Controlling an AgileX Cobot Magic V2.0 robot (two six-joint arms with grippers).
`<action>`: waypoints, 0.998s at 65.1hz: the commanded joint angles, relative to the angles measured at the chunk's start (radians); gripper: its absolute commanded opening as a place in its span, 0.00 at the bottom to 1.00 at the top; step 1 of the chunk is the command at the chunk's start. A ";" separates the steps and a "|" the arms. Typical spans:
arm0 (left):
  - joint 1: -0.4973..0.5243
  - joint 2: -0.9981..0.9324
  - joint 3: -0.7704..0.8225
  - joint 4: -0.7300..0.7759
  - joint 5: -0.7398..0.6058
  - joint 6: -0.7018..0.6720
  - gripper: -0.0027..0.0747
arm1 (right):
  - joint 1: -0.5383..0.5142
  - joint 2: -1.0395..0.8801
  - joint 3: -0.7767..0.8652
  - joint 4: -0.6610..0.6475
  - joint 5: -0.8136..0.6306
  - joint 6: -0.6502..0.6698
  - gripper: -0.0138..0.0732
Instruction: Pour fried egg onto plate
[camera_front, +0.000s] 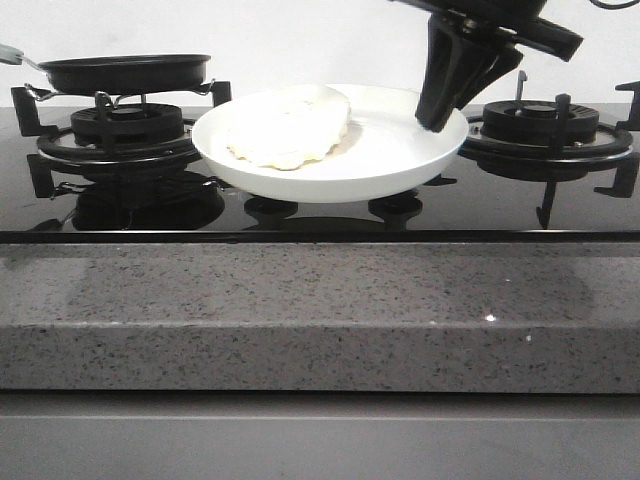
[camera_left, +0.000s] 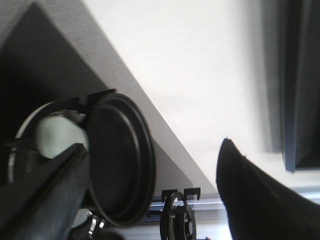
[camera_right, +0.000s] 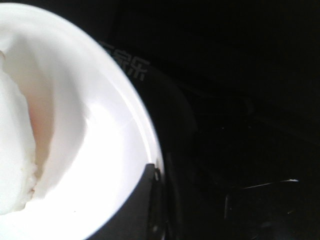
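The white plate (camera_front: 400, 150) hangs level above the glass hob between the two burners. My right gripper (camera_front: 438, 115) is shut on its right rim; in the right wrist view one dark finger (camera_right: 142, 200) lies over the plate's edge (camera_right: 107, 125). The fried egg (camera_front: 290, 125) lies on the plate's left half, pale side up, and also shows in the right wrist view (camera_right: 12, 150). The black pan (camera_front: 125, 72) rests on the left burner. My left gripper (camera_left: 152, 145) is open with its fingers wide apart to the left of the pan (camera_left: 117, 160). It is out of the front view.
The left burner grate (camera_front: 110, 130) and the right burner grate (camera_front: 545, 125) flank the plate. The pan's handle (camera_front: 12, 52) points off to the left. A grey speckled counter edge (camera_front: 320, 310) runs along the front, and a white wall stands behind.
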 joint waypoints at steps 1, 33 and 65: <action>-0.033 -0.115 -0.034 -0.025 0.010 0.025 0.71 | -0.002 -0.047 -0.021 0.017 -0.033 -0.007 0.08; -0.487 -0.437 -0.034 0.804 -0.153 -0.126 0.64 | -0.002 -0.047 -0.021 0.017 -0.033 -0.007 0.08; -0.750 -0.504 -0.034 1.390 -0.052 -0.536 0.59 | -0.002 -0.047 -0.021 0.017 -0.033 -0.007 0.08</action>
